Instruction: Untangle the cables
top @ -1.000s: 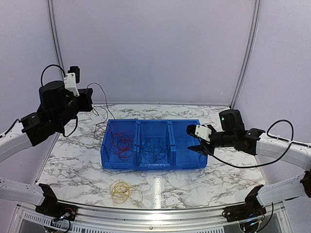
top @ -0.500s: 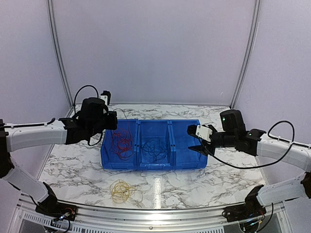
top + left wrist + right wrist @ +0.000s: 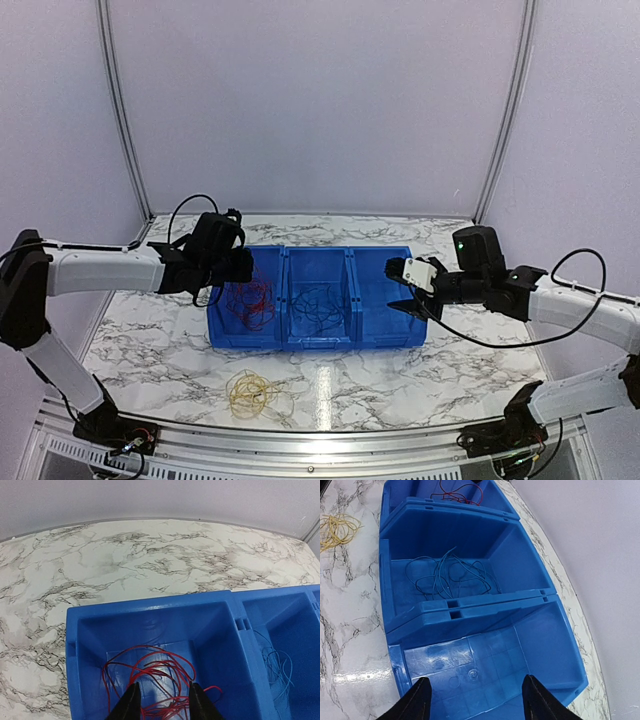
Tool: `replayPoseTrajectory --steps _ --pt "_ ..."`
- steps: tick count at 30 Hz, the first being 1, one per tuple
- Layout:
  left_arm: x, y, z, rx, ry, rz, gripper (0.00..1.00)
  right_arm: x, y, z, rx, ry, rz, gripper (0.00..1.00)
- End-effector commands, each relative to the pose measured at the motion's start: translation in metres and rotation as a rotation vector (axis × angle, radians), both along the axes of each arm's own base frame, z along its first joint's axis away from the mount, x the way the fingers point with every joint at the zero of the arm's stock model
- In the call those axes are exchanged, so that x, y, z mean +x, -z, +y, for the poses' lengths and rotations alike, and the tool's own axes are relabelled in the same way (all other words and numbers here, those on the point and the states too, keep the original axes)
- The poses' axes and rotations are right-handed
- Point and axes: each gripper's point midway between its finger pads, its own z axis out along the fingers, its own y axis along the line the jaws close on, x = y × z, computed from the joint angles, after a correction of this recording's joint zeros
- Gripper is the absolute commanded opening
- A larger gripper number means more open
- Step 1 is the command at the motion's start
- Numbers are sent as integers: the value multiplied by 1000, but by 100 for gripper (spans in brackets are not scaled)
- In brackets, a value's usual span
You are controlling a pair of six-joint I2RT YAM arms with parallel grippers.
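Note:
Three blue bins (image 3: 320,340) stand side by side. A red cable (image 3: 250,300) lies looped in the left bin (image 3: 150,607), and my left gripper (image 3: 240,268) hangs just over that bin's left rim. In the left wrist view the left gripper (image 3: 164,705) is open, its fingers either side of the red cable (image 3: 155,672) loops below. A dark blue cable (image 3: 318,303) lies in the middle bin (image 3: 445,532). A yellow cable (image 3: 250,392) is coiled on the table in front. My right gripper (image 3: 405,290) stands open over the right bin (image 3: 485,665), which holds nothing.
The marble table (image 3: 420,380) runs all round the bins. Grey side rails and a pale back wall close it in. The yellow cable (image 3: 337,527) lies near the front edge, left of centre. Thick black arm cables hang by both wrists.
My left arm has swung down and to the right, from high at the left to the left bin, and its jaws have parted. The right arm has not moved.

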Motion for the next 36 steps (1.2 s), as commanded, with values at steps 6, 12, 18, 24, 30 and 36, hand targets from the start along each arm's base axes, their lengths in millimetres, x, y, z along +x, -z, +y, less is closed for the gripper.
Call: replayPoseTrajectory --steps 6,12,18,24,30,36 --pt "-13 -58 17 -42 -9 -80 45 5 -8 -3 10 19 -30 62" --pt "-46 -79 23 -109 85 -118 48 2 -11 0 28 -3 -21 61" --pt "-109 -69 -14 -151 361 -66 45 -23 -29 23 97 -134 37 51" --pt "-172 -17 -28 35 497 160 45 -59 -28 68 95 -285 145 49" --pt "-197 18 -25 -79 466 229 46 -114 10 124 48 -428 389 53" --pt "-210 45 -16 -136 417 262 45 -139 47 159 -21 -456 554 53"
